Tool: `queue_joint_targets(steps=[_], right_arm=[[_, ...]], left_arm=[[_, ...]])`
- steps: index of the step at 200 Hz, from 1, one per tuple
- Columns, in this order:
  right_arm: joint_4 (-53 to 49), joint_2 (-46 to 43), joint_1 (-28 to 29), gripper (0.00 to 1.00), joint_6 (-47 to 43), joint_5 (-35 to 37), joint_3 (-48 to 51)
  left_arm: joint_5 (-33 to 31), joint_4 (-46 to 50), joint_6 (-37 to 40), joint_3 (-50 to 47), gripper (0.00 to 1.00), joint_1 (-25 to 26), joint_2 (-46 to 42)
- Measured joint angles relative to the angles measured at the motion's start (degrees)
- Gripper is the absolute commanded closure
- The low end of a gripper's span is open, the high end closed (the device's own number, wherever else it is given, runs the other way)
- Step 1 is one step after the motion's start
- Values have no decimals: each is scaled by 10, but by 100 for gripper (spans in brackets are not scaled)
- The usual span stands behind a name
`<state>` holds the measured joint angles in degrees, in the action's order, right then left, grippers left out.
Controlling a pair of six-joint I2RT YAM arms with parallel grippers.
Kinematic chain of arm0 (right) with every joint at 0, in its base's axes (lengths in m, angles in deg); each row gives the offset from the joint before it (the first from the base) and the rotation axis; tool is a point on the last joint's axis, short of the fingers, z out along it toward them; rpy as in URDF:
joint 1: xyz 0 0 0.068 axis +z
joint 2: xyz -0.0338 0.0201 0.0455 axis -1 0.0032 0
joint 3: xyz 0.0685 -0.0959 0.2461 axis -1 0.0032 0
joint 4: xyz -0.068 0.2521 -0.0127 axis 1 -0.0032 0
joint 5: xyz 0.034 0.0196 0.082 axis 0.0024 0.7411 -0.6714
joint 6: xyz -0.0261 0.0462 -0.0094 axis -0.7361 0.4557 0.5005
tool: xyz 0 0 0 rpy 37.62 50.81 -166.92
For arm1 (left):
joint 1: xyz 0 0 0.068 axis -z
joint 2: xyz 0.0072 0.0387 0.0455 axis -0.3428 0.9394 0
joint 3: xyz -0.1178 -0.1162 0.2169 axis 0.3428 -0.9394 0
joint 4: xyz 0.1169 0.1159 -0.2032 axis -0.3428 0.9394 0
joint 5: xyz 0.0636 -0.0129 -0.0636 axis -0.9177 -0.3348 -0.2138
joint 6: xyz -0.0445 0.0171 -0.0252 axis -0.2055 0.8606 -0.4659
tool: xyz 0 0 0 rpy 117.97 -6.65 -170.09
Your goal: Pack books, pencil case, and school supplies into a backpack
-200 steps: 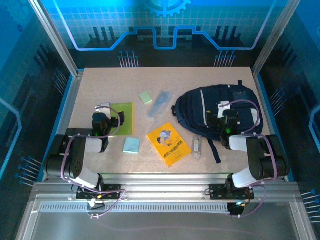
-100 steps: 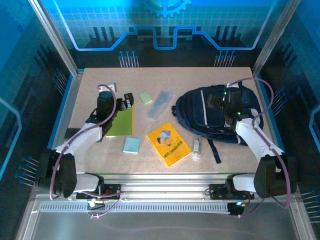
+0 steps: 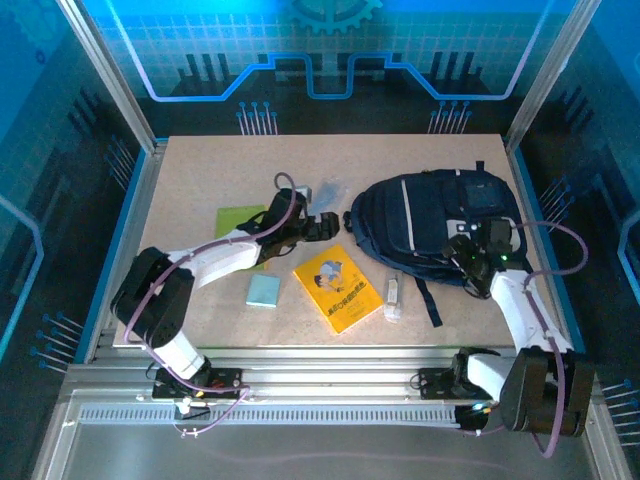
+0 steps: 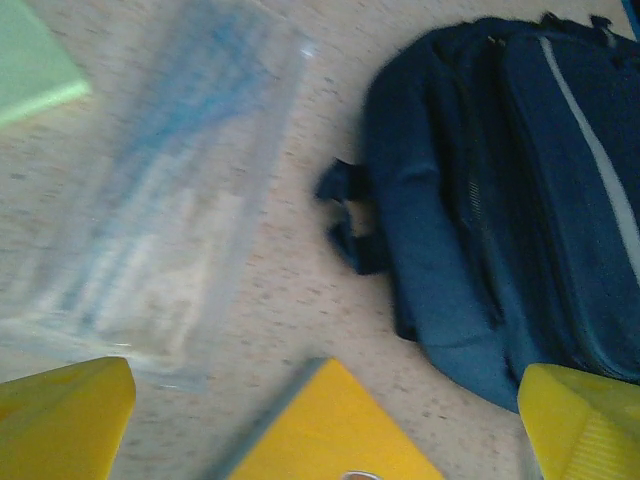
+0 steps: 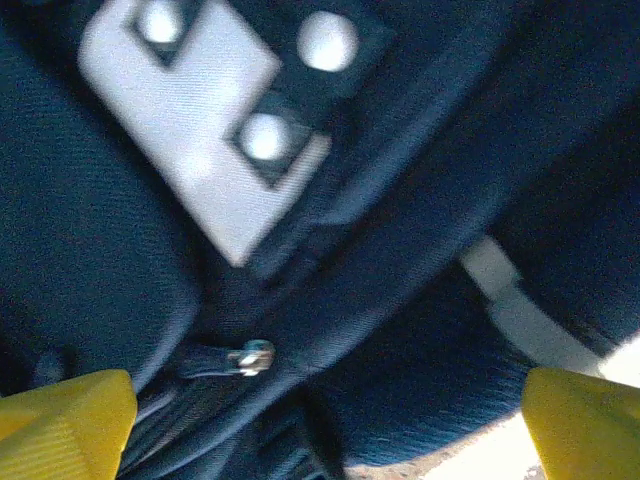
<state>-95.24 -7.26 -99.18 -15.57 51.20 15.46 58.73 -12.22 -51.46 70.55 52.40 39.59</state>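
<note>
The backpack (image 3: pixel 420 215) lies flat on the right half of the table (image 3: pixel 200 170), and it looks zipped shut, so nothing can go in yet. The right gripper (image 3: pixel 470 256) hovers over its near right part, jaws spread wide with nothing between them. I judge the step in hand to be opening the bag. Done well, the jaws close squarely on the small metal zipper pull (image 5: pixel 255 357), pinching the tab and not the fabric beneath, then draw along the seam while the other arm steadies the bag. The left gripper (image 3: pixel 320 224), equally wide and empty, hangs between the pencil case (image 4: pixel 170 190) and the bag's left edge, placed to brace or to lift the pouch.

The overhead view gives the layout: orange-yellow book (image 3: pixel 338 288), lime-green book (image 3: pixel 235 222), teal pad (image 3: pixel 264 290) and clear tube (image 3: pixel 393 297). The right wrist view adds finer detail — the pull sits just below the white patch (image 5: pixel 190 130). The left wrist view adds the pale-green block (image 4: pixel 30 60) just beside the pouch.
</note>
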Motion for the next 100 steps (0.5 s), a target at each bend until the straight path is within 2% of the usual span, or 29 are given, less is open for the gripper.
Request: queue_joint_targets(steps=[32, 55, 66, 74, 100], right_arm=[[49, -17, -63, 0, 36, -39, 68], [119, 16, -85, 0, 52, -71, 98], [156, 40, -87, 4, 55, -86, 102], [176, 60, -87, 14, 55, -89, 101], [218, 96, -93, 68, 59, -111, 97]], left_arm=[[16, 0, -4, 16, 1, 19, 16], [27, 0, -12, 20, 1, 19, 22], [31, 0, -14, 20, 1, 19, 23], [34, 0, -16, 20, 1, 19, 24], [43, -2, -17, 20, 1, 19, 27]])
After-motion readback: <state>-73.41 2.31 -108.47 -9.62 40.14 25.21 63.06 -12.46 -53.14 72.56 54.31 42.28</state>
